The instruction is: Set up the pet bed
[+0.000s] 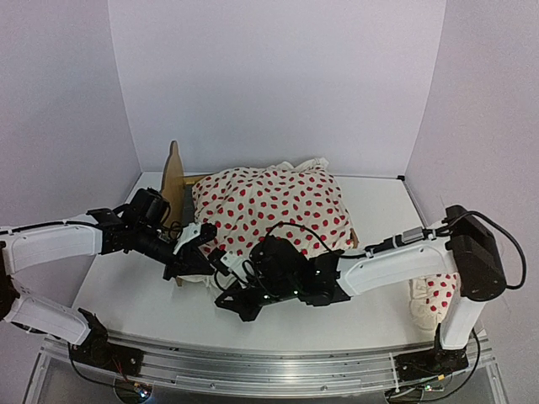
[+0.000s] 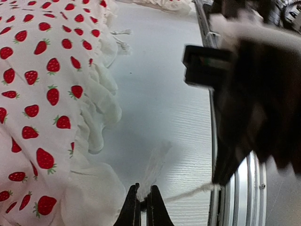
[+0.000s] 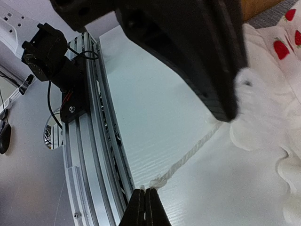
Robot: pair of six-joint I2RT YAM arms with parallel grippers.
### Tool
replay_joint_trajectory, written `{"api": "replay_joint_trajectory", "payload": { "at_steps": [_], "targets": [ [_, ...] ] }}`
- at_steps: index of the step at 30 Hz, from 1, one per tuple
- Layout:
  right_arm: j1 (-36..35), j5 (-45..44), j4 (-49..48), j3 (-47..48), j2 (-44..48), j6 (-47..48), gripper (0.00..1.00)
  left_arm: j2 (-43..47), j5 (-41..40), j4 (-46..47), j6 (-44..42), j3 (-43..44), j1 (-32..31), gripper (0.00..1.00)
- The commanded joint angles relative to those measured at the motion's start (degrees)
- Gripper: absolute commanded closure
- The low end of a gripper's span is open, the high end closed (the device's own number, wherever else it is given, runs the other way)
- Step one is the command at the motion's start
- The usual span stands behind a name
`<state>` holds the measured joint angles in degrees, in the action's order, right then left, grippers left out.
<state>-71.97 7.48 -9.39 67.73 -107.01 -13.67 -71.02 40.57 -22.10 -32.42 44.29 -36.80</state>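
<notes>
White tabletop [image 1: 135, 295]: left claw [image 2: 143, 194] and right claw [image 3: 144, 192] both pinch one cord [image 3: 188, 153]

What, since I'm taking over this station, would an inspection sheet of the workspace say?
Surface: white table, no spills seen.
Job's things: pet bed at the rear, mostly buried under the strawberry duvet; little but the headboard shows.
Clutter: pillow beside the right arm's base.
Grippers: left gripper jaws shut on a white cord; right gripper jaws shut at the cord's knotted end.
Cables: black cable loops off the right arm.
Surroundings: white walls; metal rail along the near edge.
</notes>
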Motion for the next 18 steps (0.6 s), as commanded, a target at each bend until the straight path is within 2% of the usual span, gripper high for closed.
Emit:
{"api": "replay_joint_trajectory", "payload": {
  "at_steps": [1,10,14,16,18],
  "targets": [
    [-0.5,-1.5,0.2,-4.3,5.7,0.0,1.00,0.1,6.6,-4.8,-7.1,2.2,0.0,1.00],
    [-0.5,2.1,0.2,-2.2,2.9,-0.5,1.00,-2.8,5.2,5.0,3.1,3.6,-0.6,1.00],
    [-0.5,4.6,-0.2,-0.3,1.7,-0.6,1.00,-4.8,0.0,9.4,6.8,2.3,-4.2,1.00],
    [-0.5,5.7,-0.5,0.3,1.2,-0.8,1.00,-5.7,-2.8,11.3,7.5,1.2,-6.1,0.96],
    [-0.5,6.8,-0.7,0.9,0.7,-1.1,1.00,-7.2,-4.2,12.0,7.6,0.5,-7.3,0.88]
  ]
}}
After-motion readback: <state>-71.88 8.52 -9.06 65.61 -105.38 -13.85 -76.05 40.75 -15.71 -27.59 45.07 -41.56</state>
